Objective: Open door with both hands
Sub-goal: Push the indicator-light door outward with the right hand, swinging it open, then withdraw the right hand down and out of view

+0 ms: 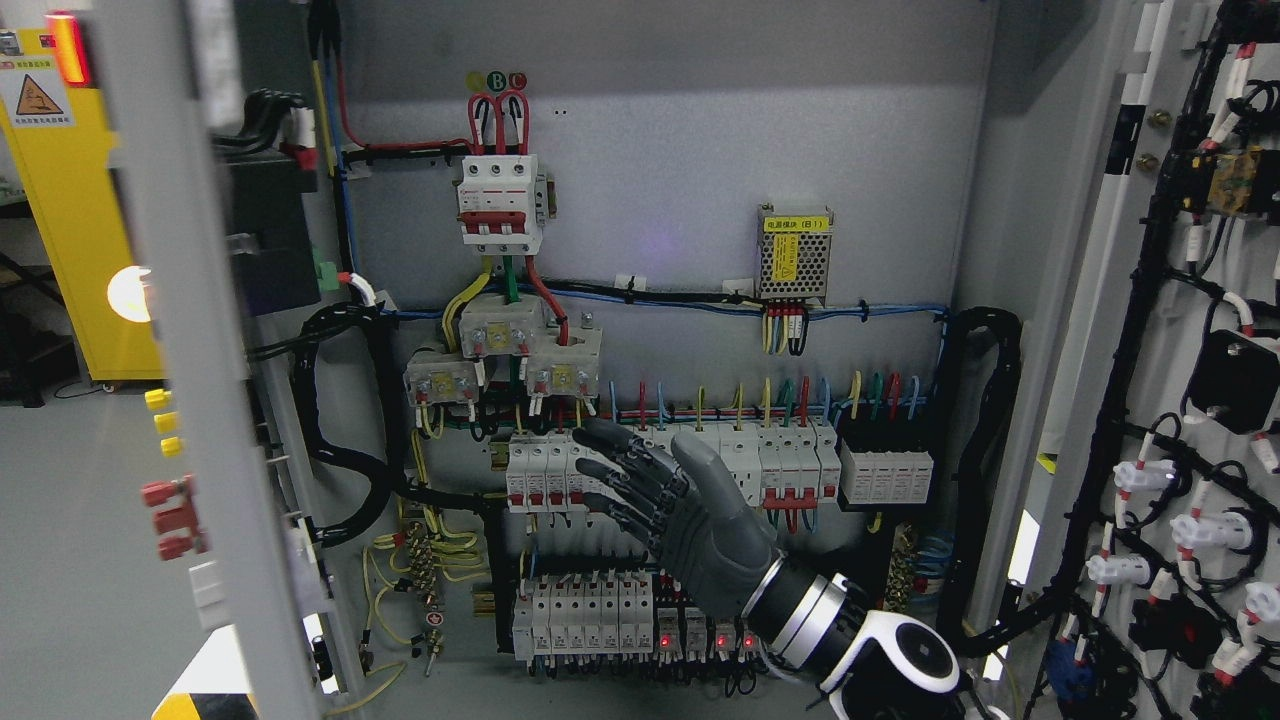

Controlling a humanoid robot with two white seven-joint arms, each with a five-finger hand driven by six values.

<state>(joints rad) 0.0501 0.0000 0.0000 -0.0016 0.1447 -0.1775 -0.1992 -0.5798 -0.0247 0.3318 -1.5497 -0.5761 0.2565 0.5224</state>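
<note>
1. Only the right hand [660,500] shows, its arm coming in from the lower right; the fingers [610,470] are spread and nearly straight, holding nothing.
2. Its fingertips reach in front of the middle row of white circuit breakers [545,475]; whether they touch it cannot be told.
3. Both doors of the cabinet stand open: the left door [190,400] swings out along the picture's left, and the right door [1180,400] fills the right edge, its inner face covered with black cable looms and white connectors.
4. Inside the cabinet, on the grey back panel [680,150], a red-and-white main breaker [500,205] sits at the top with red wires looping into it.
5. To its right hangs a perforated power supply [795,255] with a yellow label.
6. Below the hand runs a lower breaker row [590,615], with small red lights lit at its right end.
7. Beyond the left door stands a yellow cabinet [80,200] on a grey floor [70,520].
</note>
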